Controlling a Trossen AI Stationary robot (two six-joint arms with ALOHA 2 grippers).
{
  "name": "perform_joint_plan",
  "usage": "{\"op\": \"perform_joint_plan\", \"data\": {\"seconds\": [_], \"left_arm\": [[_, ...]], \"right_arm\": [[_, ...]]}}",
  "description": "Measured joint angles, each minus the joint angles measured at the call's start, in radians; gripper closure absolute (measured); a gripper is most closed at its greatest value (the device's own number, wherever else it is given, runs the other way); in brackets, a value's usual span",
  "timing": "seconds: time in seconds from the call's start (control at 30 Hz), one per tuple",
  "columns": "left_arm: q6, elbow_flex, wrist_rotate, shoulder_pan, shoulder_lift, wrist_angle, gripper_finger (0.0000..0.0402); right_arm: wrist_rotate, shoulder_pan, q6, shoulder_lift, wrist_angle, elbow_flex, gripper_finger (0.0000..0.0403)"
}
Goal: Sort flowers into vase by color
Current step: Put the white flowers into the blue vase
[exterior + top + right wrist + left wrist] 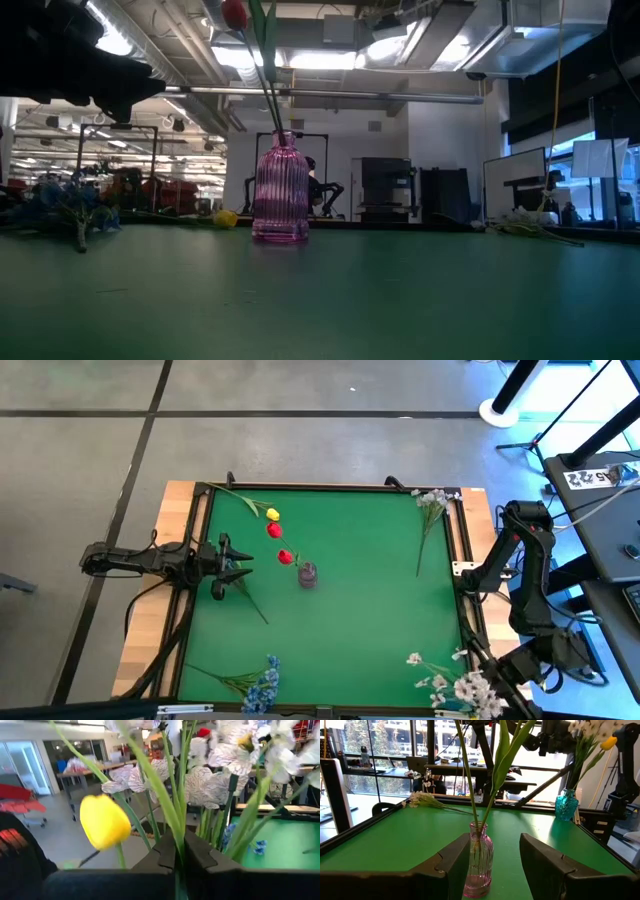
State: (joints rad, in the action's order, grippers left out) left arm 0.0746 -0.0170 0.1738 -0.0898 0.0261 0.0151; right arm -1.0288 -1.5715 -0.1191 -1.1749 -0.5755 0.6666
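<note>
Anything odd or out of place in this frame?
One oddity: a yellow tulip stands among the white sprays in the teal vase by the table's corner, so colours are mixed there. The pink vase stands upright; nothing looks spilled.

Pink ribbed glass vase [308,574] on green table [370,620]; red tulips [279,543], yellow tulip [272,514], blue spray [262,685]

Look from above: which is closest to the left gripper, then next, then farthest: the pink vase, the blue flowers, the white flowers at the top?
From the left gripper:
1. Pink vase, just ahead, mid-table.
2. Blue flowers, near bottom edge.
3. White flowers, far top corner.
</note>
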Motion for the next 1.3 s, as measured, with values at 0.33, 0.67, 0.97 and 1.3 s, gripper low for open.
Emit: {"op": "perform_joint_plan", "data": {"seconds": [0.33, 0.67, 0.97, 1.3], "left_arm": [[0.0, 0.0, 0.0, 0.0, 0.0, 0.0, 0.0234], [0.0, 0.0, 0.0, 0.0, 0.0, 0.0, 0.0234], [0.0, 0.0, 0.0, 0.0, 0.0, 0.0, 0.0234], [0.0, 0.0, 0.0, 0.0, 0.0, 0.0, 0.0234]], "right_arm": [[0.04, 0.002, -0.049, 0.064, 0.08, 0.0, 0.0314], [0.224, -0.003, -0.357, 0.247, 0.495, 0.004, 0.0236], [0.191, -0.001, -0.202, 0.368, 0.599, 0.15, 0.0217], [0.1, 0.439, -0.154, 0.338, 0.569, 0.18, 0.0217]]}}
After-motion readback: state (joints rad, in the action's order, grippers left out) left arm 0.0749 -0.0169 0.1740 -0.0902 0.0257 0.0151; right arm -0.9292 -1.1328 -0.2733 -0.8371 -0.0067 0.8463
